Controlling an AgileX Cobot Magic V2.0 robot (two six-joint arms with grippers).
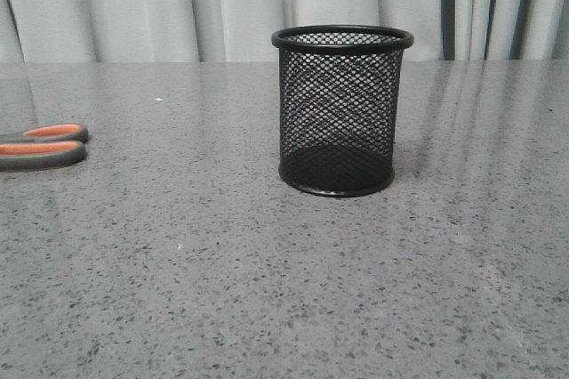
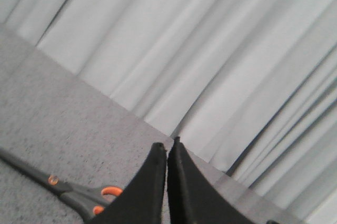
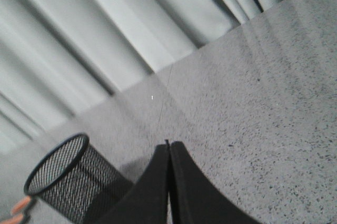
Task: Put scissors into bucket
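Grey speckled table (image 1: 178, 290) holds our bucket (image 1: 340, 110) upright at centre; scissors (image 1: 43, 146) lie flat far left. Our left gripper (image 2: 167, 148) and right gripper (image 3: 168, 144) hover above the table, fingers pressed together, empty.

I saw soft, even, fairly bright light. The bucket (image 1: 341, 110) cast a faint shadow toward three o'clock on the table (image 1: 267, 290), which carried pale streaky glare. Both wrist views looked slightly blurred, curtains (image 2: 210, 50) especially.
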